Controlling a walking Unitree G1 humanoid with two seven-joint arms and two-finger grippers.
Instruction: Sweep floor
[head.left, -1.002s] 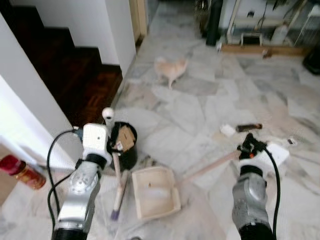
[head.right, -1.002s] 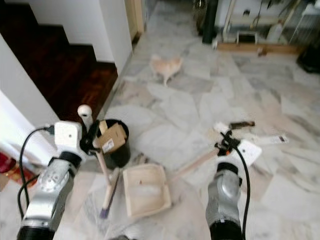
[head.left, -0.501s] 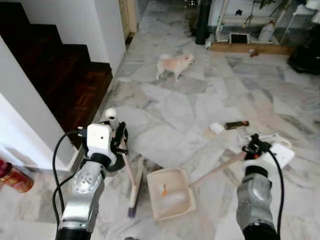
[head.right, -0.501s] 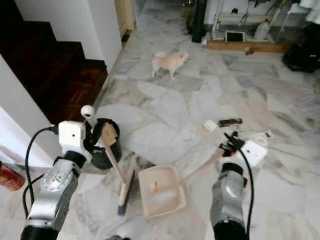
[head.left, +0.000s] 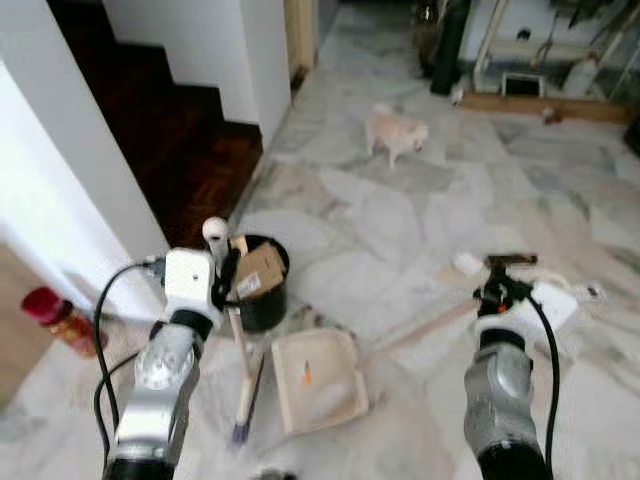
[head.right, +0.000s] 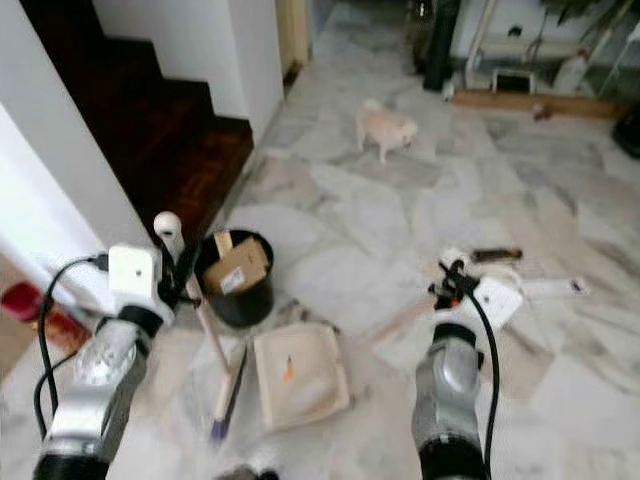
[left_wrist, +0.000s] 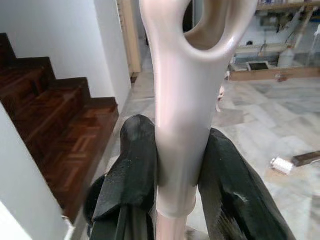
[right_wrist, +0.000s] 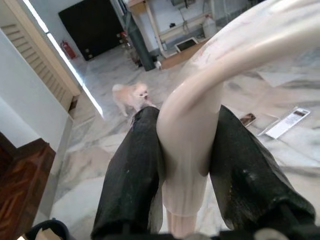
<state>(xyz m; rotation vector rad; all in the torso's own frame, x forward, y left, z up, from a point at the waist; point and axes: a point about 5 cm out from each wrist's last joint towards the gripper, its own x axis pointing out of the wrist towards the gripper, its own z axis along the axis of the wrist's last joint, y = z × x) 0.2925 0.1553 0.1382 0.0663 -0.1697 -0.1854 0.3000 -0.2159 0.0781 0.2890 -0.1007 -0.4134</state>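
Wrist views show your left gripper (left_wrist: 175, 175) clamped on the broom handle (left_wrist: 182, 100), right gripper (right_wrist: 187, 165) clamped on the dustpan handle (right_wrist: 200, 125), so bristles (head.left: 243, 400) meet pan (head.left: 318, 380) by the black bin (head.left: 262, 295).

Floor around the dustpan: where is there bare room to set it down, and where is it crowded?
Bare marble lies between the dog, the bin and the litter on the right. It is crowded near the dustpan: the broom in the left gripper and the bin stand beside it.

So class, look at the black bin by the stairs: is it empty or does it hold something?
Holding something. A piece of brown cardboard sticks up out of the black bin, which stands upright on the marble floor.
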